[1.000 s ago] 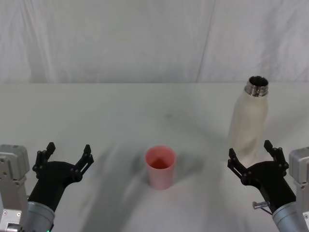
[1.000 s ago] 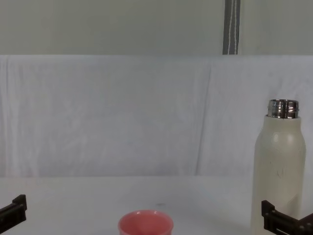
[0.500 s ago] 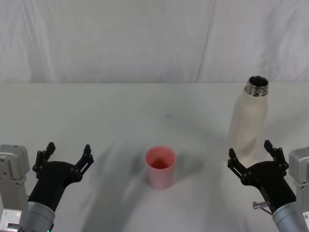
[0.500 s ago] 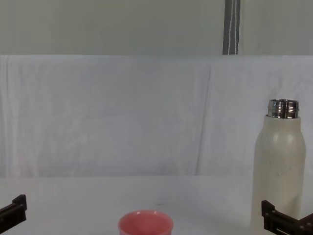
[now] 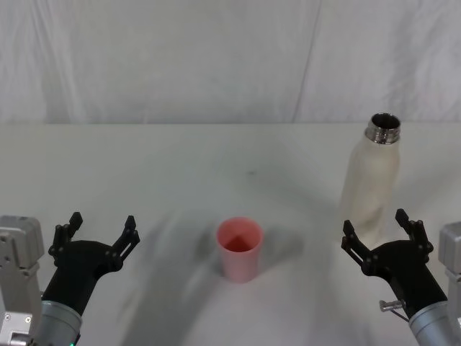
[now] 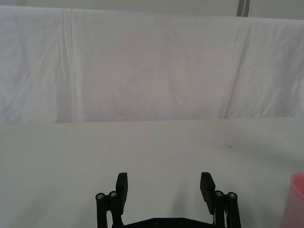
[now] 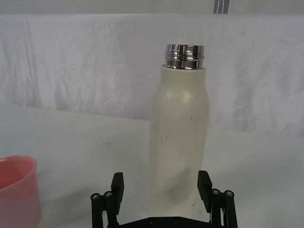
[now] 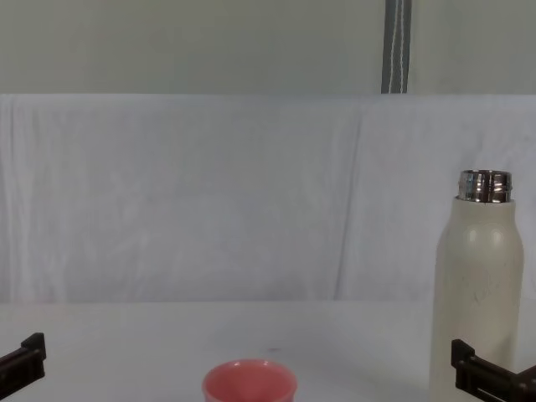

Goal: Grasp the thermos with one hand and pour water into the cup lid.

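The cream-white thermos (image 5: 373, 184) stands upright and uncapped at the right of the table, its steel neck open (image 7: 184, 56) (image 8: 481, 285). The pink cup lid (image 5: 240, 249) sits upright at the table's middle front (image 7: 15, 187) (image 8: 249, 383) (image 6: 295, 199). My right gripper (image 5: 379, 229) is open just in front of the thermos base, its fingers (image 7: 117, 184) standing to either side of the bottle without touching it. At the front left my left gripper (image 5: 102, 228) hangs open over bare cloth (image 6: 164, 183), well left of the cup lid. No water is visible.
A white cloth covers the table (image 5: 180, 166) and hangs as a backdrop (image 5: 216, 58) behind it. A grey pole (image 8: 395, 46) rises beyond the backdrop. Bare cloth lies between the cup lid and the thermos.
My right gripper has shifted very slightly right. The thermos, cup lid and left gripper hold their places.
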